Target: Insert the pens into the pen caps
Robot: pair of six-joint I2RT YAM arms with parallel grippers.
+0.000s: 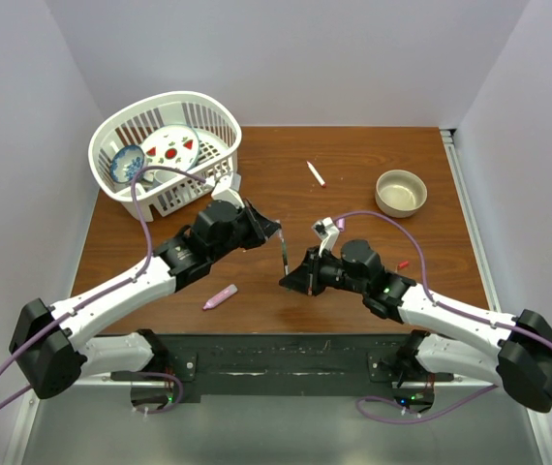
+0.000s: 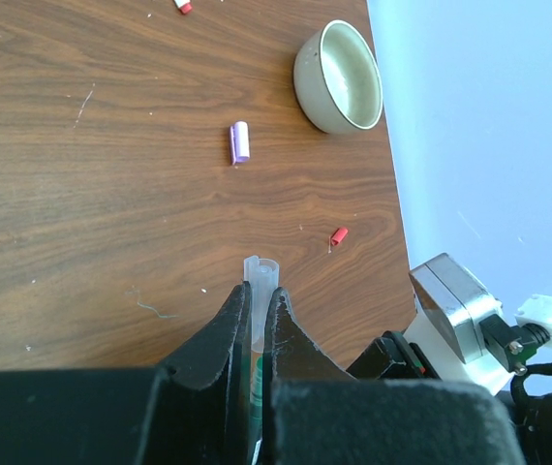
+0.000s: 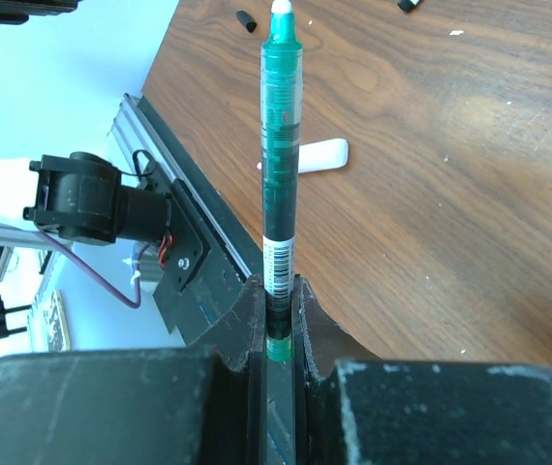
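You had left claw (image 2: 260,291) clenched on a clear cap (image 2: 260,269), right claw (image 3: 278,291) clenched on green pen (image 3: 281,174), both mid-frame, likely for joining.

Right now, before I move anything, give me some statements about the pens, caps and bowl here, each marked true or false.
1. The right jaws are shut on a green pen. True.
2. The beige bowl sits inside the white basket. False: it stands on the table, well right of the basket.
3. The left jaws hold the pink marker. False: it lies loose on the table; they grip a clear tube.
4. A red cap lies loose on the table. True.
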